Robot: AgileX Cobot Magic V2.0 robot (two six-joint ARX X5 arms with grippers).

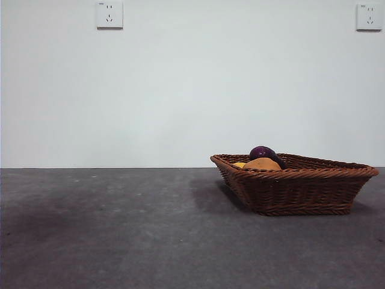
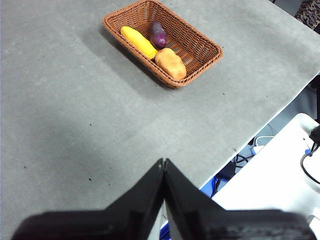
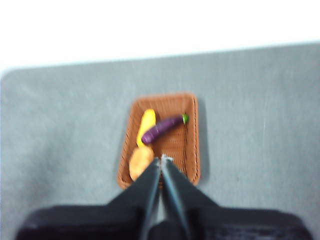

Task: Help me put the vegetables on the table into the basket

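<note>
This looks like a robotics lab or test room rather than a home. A flat dark grey, matte, slightly mottled table [image 1: 120,241] fills the front view and stands against a plain white wall [image 1: 192,96] bare of decoration. Two white square wall sockets [image 1: 109,14] sit high on that wall, one near each upper corner. In the left wrist view, a white bench top [image 2: 270,185] stands beside the table's edge, with black cables [image 2: 242,159] and a white power strip [image 2: 258,148] down in the gap between them.
</note>
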